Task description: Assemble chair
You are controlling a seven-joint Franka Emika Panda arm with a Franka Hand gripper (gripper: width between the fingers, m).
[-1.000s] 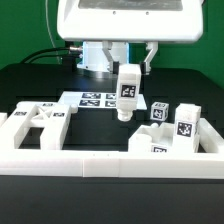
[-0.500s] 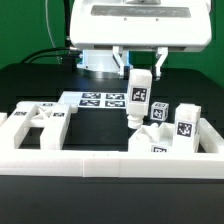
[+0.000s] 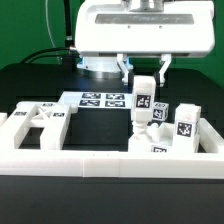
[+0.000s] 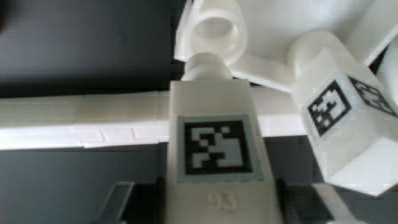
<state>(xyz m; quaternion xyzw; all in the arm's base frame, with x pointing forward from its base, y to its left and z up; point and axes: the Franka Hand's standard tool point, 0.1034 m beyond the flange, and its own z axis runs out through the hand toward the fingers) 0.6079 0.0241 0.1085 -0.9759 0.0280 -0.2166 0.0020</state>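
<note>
Claw (image 3: 144, 80): about half open, clamped on the upper end of a chair leg (image 3: 144, 100). In the wrist view the claw (image 4: 214, 200) grips the leg's two side faces.
Held part: white square chair leg (image 4: 217, 140), upright, off the counter (image 3: 60, 205), tag face toward the exterior camera.
Leg, lower end: narrows to a rounded tip just above the cluster of white parts at the exterior view's right. Whether it touches them, cannot tell. In the wrist view the tip points at a rounded white part with a hole (image 4: 214, 30).
Markings: one black-and-white square tag on the leg's face, crisp in the wrist view. It is a block pattern; a number is embossed on the leg just below it.
Tagged blocks: one small block (image 3: 158, 113) just beside the leg, a taller one (image 3: 185, 124) further to the exterior view's right, and a third tag face lower down (image 3: 160, 148). Each bears at least one square tag. The wrist view shows one tilted tagged block (image 4: 347, 100) beside the leg.
Slotted panel (image 3: 38, 118): lies flat at the exterior view's left, well apart from the leg, tags on top.
Marker board (image 3: 100, 99): flat on the counter behind, several tags in rows.
Border rail (image 3: 70, 160): long plain white rail across the front.
</note>
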